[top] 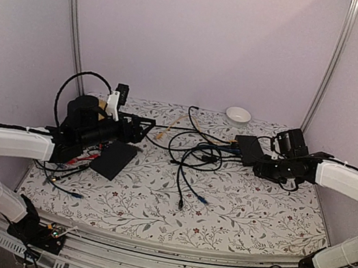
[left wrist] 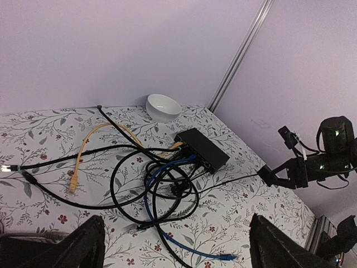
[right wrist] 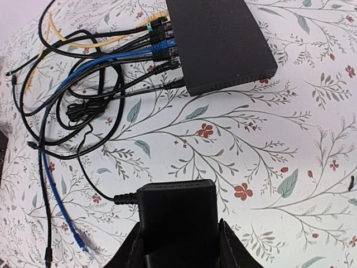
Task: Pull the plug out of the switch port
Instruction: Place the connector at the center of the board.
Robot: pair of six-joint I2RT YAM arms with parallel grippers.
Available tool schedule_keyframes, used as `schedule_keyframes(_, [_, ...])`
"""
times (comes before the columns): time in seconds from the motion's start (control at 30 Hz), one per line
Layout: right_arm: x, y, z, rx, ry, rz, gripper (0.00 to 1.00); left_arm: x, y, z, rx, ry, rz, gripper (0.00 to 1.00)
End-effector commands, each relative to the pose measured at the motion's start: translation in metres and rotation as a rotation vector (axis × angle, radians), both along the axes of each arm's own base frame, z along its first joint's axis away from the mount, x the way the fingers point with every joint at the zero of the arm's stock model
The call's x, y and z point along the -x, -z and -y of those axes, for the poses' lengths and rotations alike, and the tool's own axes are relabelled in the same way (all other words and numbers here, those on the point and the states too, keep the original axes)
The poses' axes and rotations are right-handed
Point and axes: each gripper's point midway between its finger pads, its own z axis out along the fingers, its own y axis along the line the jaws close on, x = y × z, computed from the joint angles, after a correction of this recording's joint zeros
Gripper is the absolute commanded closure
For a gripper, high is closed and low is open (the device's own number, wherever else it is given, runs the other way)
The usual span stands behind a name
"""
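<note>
The switch (top: 249, 147) is a flat black box at the back right of the table. It also shows in the left wrist view (left wrist: 202, 148) and the right wrist view (right wrist: 218, 39). Yellow, black and blue plugs (right wrist: 162, 49) sit in a row of sockets on its left edge. My right gripper (right wrist: 178, 241) is shut on a black power adapter (right wrist: 177, 212) just in front of the switch, off the cloth. Its thin cord runs left into the tangle. The right gripper also shows in the top view (top: 262, 167). My left gripper (left wrist: 178, 251) is open and empty, far left (top: 133, 128).
A tangle of black and blue cables (top: 191, 164) lies mid-table, with a loose blue plug end (left wrist: 226, 257). A yellow cable (left wrist: 83, 146) lies further back. A white bowl (top: 238, 115) stands at the back wall. A thin black slab (top: 113, 158) lies under the left arm.
</note>
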Motion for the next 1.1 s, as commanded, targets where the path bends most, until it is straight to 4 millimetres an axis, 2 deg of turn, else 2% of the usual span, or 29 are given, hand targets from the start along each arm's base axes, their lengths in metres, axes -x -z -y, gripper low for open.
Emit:
schedule_keyframes(0.0, [0.017,-0.034,0.01,-0.065,0.076,0.075,0.67,0.004,-0.005,0.014,-0.002,0.039,0.0,0.11])
schedule_keyframes(0.07, [0.023,-0.052,0.015,-0.09,0.097,0.117,0.68,0.005,-0.004,0.018,-0.003,0.049,-0.001,0.11])
schedule_keyframes(0.2, [0.033,-0.074,0.021,-0.112,0.119,0.158,0.68,0.008,-0.006,0.027,-0.002,0.067,-0.003,0.12])
schedule_keyframes(0.33, [0.041,-0.082,0.027,-0.11,0.143,0.174,0.68,0.011,-0.006,0.036,-0.01,0.082,-0.002,0.12])
schedule_keyframes(0.6, [0.064,-0.094,0.065,-0.132,0.333,0.235,0.7,0.015,0.003,0.053,-0.04,0.12,-0.012,0.12])
schedule_keyframes(0.73, [0.074,-0.08,0.077,-0.165,0.432,0.219,0.72,0.018,0.01,0.066,-0.055,0.155,-0.018,0.13])
schedule_keyframes(1.07, [0.086,0.0,0.097,-0.15,0.716,0.044,0.69,0.022,0.018,0.092,-0.064,0.221,-0.019,0.14])
